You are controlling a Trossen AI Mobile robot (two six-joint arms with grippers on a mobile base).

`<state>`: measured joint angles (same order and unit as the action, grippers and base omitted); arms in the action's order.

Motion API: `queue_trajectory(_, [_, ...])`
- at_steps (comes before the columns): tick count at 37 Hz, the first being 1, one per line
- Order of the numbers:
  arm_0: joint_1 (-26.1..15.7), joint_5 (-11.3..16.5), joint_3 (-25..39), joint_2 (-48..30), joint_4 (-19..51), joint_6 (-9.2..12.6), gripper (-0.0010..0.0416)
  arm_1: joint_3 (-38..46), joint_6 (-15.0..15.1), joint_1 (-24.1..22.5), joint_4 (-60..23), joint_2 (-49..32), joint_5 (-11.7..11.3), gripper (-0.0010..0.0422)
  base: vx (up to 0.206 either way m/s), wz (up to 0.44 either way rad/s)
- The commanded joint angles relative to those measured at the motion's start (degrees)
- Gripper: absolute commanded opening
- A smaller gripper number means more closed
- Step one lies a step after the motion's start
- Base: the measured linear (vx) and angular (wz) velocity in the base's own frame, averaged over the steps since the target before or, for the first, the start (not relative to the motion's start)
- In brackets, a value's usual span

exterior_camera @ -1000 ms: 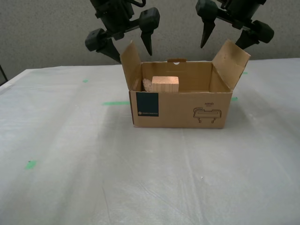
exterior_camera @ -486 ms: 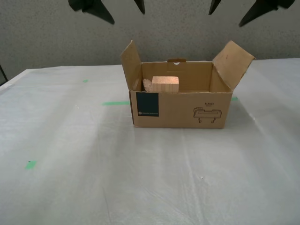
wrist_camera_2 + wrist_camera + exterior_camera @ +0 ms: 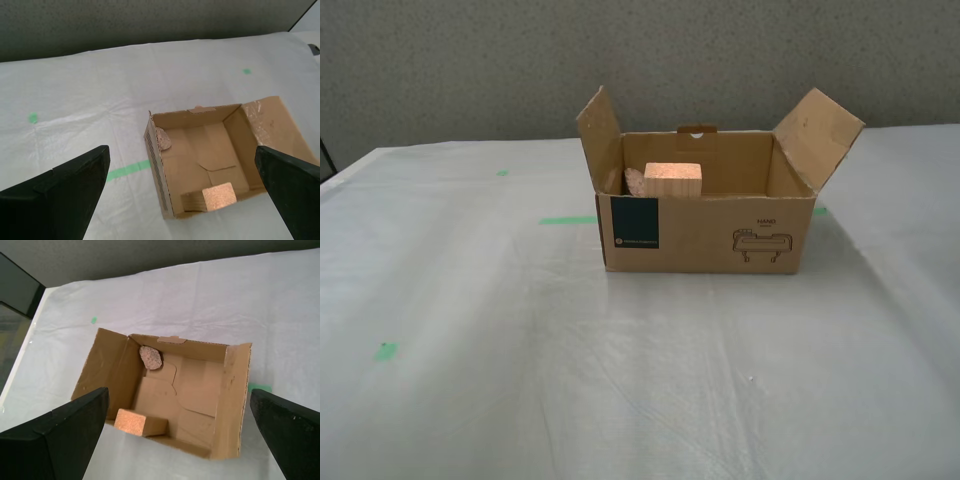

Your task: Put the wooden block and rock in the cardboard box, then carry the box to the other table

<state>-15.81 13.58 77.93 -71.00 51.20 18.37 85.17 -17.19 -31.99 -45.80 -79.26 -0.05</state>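
Fingers (image 3: 55,440) of my first gripper (image 3: 180,437) are spread wide and hold nothing, high over the cardboard box (image 3: 227,405). Fingers (image 3: 60,192) of my second gripper (image 3: 182,192) are spread wide too, and hold nothing. That box (image 3: 705,235) sits on the white tabletop (image 3: 470,330), near the middle of the exterior view. Inside it, the wooden block (image 3: 673,180) stands by the front wall. Just behind it, the rock (image 3: 634,181) sits in a corner.
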Motion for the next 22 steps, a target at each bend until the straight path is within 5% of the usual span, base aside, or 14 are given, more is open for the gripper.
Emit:
queue_trajectory(1, [0.0,-0.2,0.0,2.6,2.8,-0.2,0.0394,0.0,0.1,0.0,-2.4,2.8,-0.3,0.0398,0.000,0.000])
queue_trajectory(11, [0.0,-1.0,0.0,8.9,7.2,-1.1,0.0394,-0.5,0.5,-1.6,-9.1,8.3,-2.8,0.0398,0.000,0.000])
queue_trajectory(22, [0.0,-1.7,0.0,15.1,11.7,-1.6,0.0394,-12.2,-1.9,-5.3,-7.2,16.3,-6.7,0.0398,0.000,0.000])
